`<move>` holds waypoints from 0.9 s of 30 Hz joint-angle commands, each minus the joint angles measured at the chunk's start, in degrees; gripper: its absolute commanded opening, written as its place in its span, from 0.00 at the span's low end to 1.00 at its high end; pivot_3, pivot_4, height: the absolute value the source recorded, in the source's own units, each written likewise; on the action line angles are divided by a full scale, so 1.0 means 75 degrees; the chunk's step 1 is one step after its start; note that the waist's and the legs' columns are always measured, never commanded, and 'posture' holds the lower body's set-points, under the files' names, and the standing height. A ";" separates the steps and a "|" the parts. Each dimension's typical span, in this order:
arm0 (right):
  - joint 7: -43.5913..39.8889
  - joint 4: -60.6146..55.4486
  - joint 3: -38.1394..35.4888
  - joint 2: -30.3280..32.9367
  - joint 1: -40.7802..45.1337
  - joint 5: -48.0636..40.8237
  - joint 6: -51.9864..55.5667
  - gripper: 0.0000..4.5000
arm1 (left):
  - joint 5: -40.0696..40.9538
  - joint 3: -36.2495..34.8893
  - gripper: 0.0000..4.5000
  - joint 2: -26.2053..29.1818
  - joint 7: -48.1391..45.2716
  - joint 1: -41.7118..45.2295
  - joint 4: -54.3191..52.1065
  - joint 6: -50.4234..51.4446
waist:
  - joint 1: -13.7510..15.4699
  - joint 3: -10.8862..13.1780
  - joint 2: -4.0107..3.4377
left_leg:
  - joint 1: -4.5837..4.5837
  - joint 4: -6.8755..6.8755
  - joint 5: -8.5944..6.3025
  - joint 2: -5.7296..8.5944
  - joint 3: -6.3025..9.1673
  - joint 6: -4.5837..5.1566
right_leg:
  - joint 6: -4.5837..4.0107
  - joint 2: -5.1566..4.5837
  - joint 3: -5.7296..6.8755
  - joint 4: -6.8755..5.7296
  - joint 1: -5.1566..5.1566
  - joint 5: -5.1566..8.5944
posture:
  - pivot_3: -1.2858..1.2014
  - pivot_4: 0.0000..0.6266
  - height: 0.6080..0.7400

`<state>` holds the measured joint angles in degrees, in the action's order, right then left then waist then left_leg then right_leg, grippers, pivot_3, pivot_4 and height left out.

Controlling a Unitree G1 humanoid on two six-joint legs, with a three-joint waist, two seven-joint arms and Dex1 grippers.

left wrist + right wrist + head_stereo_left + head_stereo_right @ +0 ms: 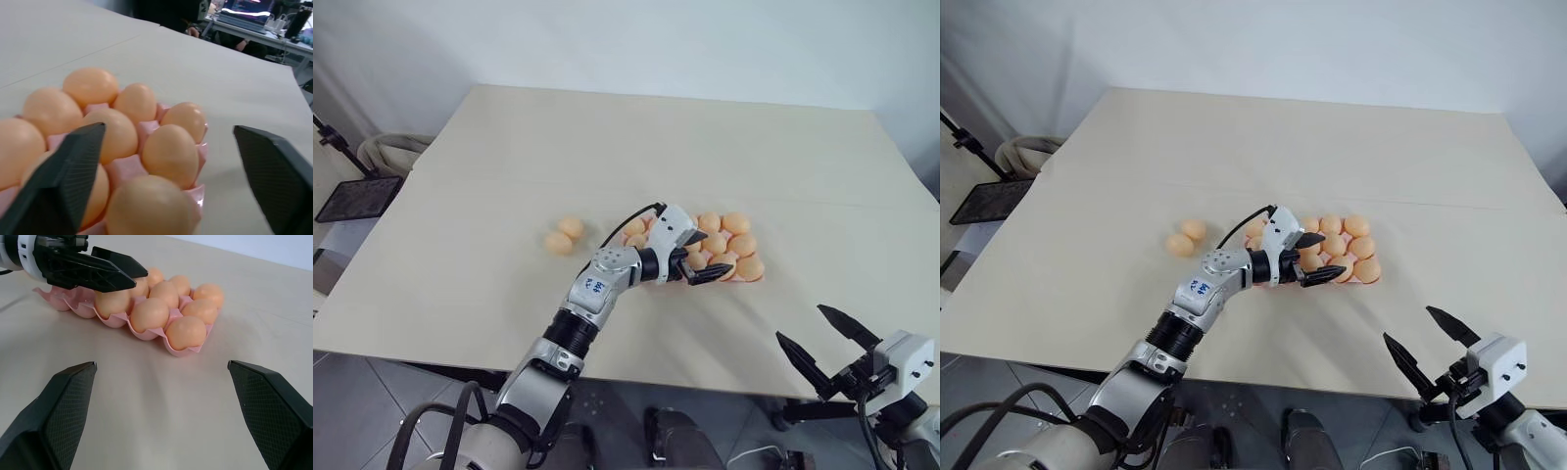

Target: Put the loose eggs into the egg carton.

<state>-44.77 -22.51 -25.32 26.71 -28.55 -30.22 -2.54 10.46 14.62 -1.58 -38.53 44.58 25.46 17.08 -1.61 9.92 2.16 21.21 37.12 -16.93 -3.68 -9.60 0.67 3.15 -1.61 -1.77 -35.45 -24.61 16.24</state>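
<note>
The egg carton (pixel 756 277), a pink moulded tray, lies on the pale desk (pixel 509 157) somewhat toward its near edge and a little right of the middle, and most of its visible cups hold orange-tan eggs. The left gripper (pixel 1317 258) hangs over the carton's near rows, its jaws spread wide with nothing between them. Two loose eggs (pixel 564 236) sit touching each other on the bare desk, just beside the carton on its left. The right gripper (pixel 820 343) hovers off the desk's near edge toward the right corner, jaws wide apart and empty.
</note>
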 commanded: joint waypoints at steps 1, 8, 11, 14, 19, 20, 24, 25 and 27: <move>0.0055 -0.0283 -0.0227 -0.0029 -0.0118 -0.0012 -0.0213 1.00 | -0.0072 0.0031 0.99 -0.0002 -0.0077 -0.0005 -0.0390 -0.0003 | 0.0000 0.0000 0.0000 | 0.0000 0.0001 0.0000 0.0000 0.0000 0.0000 | 0.0000 0.0000 0.0000 0.0000 0.0000 0.0000 | 0.52 0.24 1.00; -0.0063 -0.0203 -0.0219 0.0070 -0.0024 -0.0098 -0.0228 1.00 | -0.0200 -0.0425 0.99 0.0451 0.0398 -0.0687 -0.2008 -0.0719 | -0.0008 0.0001 -0.0002 | 0.0000 -0.0004 0.0000 -0.0004 -0.0001 0.0000 | 0.0002 -0.0001 -0.0002 -0.0003 -0.0002 -0.0001 | 0.52 0.24 1.00; -0.0129 -0.0193 -0.0200 0.0135 0.0045 -0.0130 -0.0188 1.00 | -0.0180 -0.0791 0.99 0.0815 0.0715 -0.1371 -0.3004 -0.0799 | 0.0001 -0.0001 -0.0007 | -0.0006 -0.0008 0.0001 -0.0010 -0.0001 0.0000 | 0.0003 0.0003 0.0001 -0.0011 -0.0001 -0.0001 | 0.52 0.24 1.00; -0.0274 -0.0074 -0.0109 0.0269 0.0243 -0.0172 -0.0101 1.00 | -0.0113 -0.1326 0.99 0.1285 0.0989 -0.2513 -0.4074 -0.0935 | 0.0001 -0.0005 -0.0015 | -0.0014 -0.0010 0.0002 -0.0016 -0.0005 -0.0002 | 0.0000 0.0006 -0.0002 -0.0021 0.0001 0.0002 | 0.52 0.24 1.00; -0.0528 0.0245 0.0090 0.0524 0.0735 -0.0174 0.0059 1.00 | 0.0245 -0.2064 0.99 0.2073 0.1011 -0.4159 -0.5441 -0.0652 | 0.0000 -0.0005 -0.0016 | -0.0021 -0.0002 0.0003 -0.0021 -0.0011 -0.0008 | -0.0002 0.0005 -0.0003 -0.0035 0.0000 0.0003 | 0.52 0.24 1.00; -0.0577 0.0316 0.0123 0.0563 0.0831 -0.0167 0.0080 1.00 | 0.0382 -0.2273 0.99 0.2172 0.1026 -0.4422 -0.5660 -0.0655 | 0.0032 -0.0005 -0.0016 | -0.0019 0.0002 -0.0003 -0.0020 -0.0010 -0.0021 | -0.0005 0.0003 -0.0001 -0.0033 0.0000 0.0004 | 0.52 0.24 1.00; -0.0720 0.0597 0.0268 0.0703 0.1206 -0.0105 0.0115 1.00 | 0.0981 -0.3401 0.99 0.2425 0.1164 -0.5501 -0.6251 -0.0769 | 0.0003 -0.0008 -0.0013 | -0.0016 0.0002 -0.0001 -0.0004 -0.0020 -0.0015 | -0.0055 -0.0027 -0.0002 -0.0010 0.0013 0.0028 | 0.52 0.24 1.00; -0.0745 0.0642 0.0278 0.0723 0.1257 -0.0108 0.0127 1.00 | 0.1076 -0.3548 0.99 0.2444 0.1211 -0.5665 -0.6323 -0.0770 | -0.0003 -0.0008 -0.0013 | -0.0017 0.0000 -0.0002 -0.0004 -0.0020 -0.0013 | -0.0055 -0.0029 -0.0001 -0.0006 0.0018 0.0028 | 0.52 0.24 1.00; -0.0805 0.0752 0.0314 0.0774 0.1390 -0.0092 0.0155 1.00 | 0.1205 -0.3930 0.99 0.2517 0.1290 -0.6150 -0.6421 -0.0764 | -0.0007 -0.0008 -0.0013 | -0.0016 0.0000 -0.0004 -0.0001 -0.0022 -0.0011 | -0.0054 -0.0030 -0.0002 -0.0006 0.0013 0.0027 | 0.52 0.24 1.00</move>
<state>-50.30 -16.43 -22.51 31.37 -18.65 -30.61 -1.13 17.80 -13.02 16.79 -29.43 -0.04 -19.93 12.24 -1.66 9.86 2.06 21.08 37.12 -16.96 -3.69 -9.76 0.58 2.75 -1.83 -1.78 -35.49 -24.52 16.45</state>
